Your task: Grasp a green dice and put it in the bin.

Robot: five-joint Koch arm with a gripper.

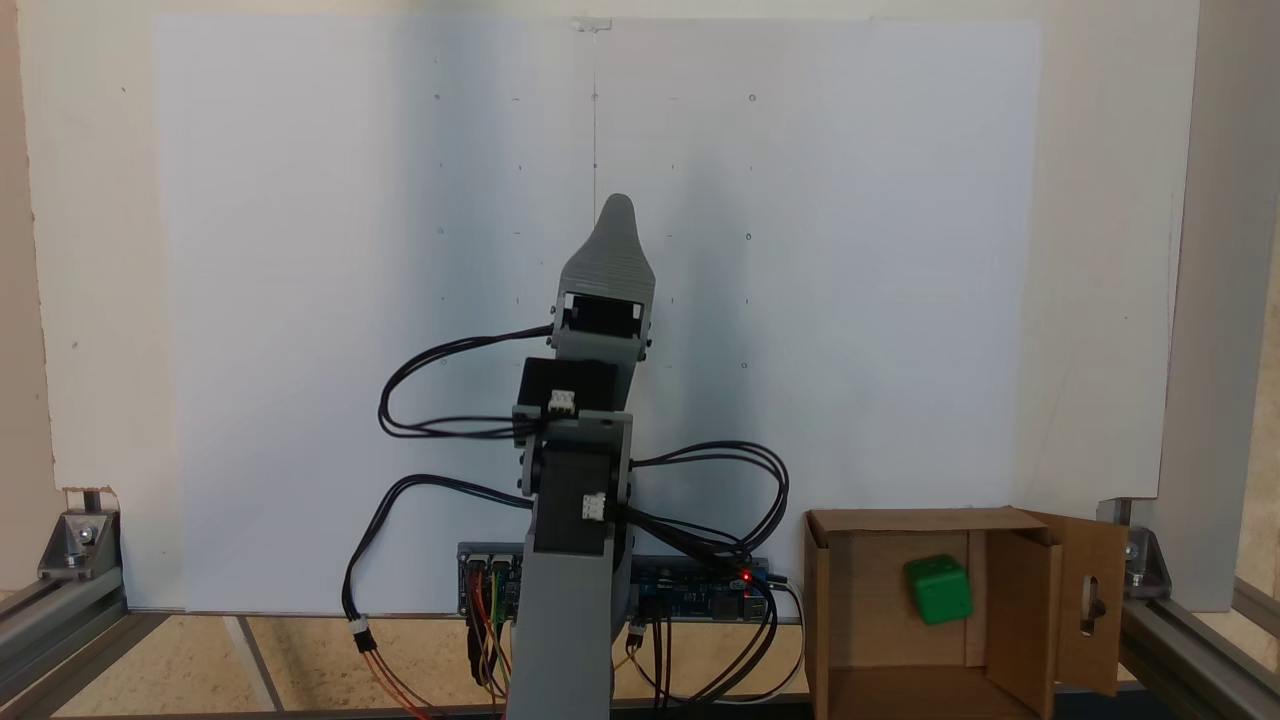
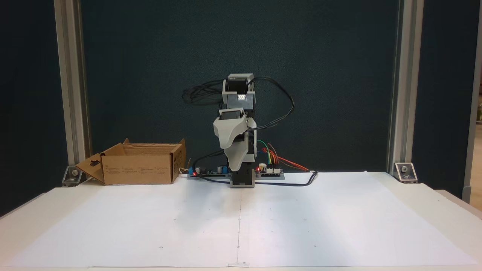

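1. Reviewing both fixed views remotely, I found the arm (image 2: 241, 128) reaching forward from its base, upper links stacked and the gripper (image 1: 620, 215) held out above the white sheet; in a fixed view its grey tip pointed up the picture, in the other (image 2: 234, 165) it hung downward in front of the base.
2. Jaws: both grey shells showed in the front-facing view, one above the other, and they were partly open. Nothing was visibly held.
3. Count: one green dice (image 1: 938, 589), one bin (image 1: 830, 620), one arm.
4. The green dice lay inside the bin on its cardboard floor, toward the inner flap, tilted with a corner forward, well apart from the gripper.
5. The bin (image 2: 137, 173) sat beside the base, at the left of the front-facing fixed view, near the aluminium post (image 2: 71, 94); one flap with the keyhole-shaped cut-out (image 2: 95, 163) stood open outward.
6. The white paper sheet (image 2: 241, 226) covered the table in front of the base, with faint dot marks and a centre line.
7. Edges: frame rails and corner brackets (image 1: 75, 540) bounded the sheet at both sides; black cables looped off the arm, and the controller board (image 2: 269, 171) with a red light lay beside the base.
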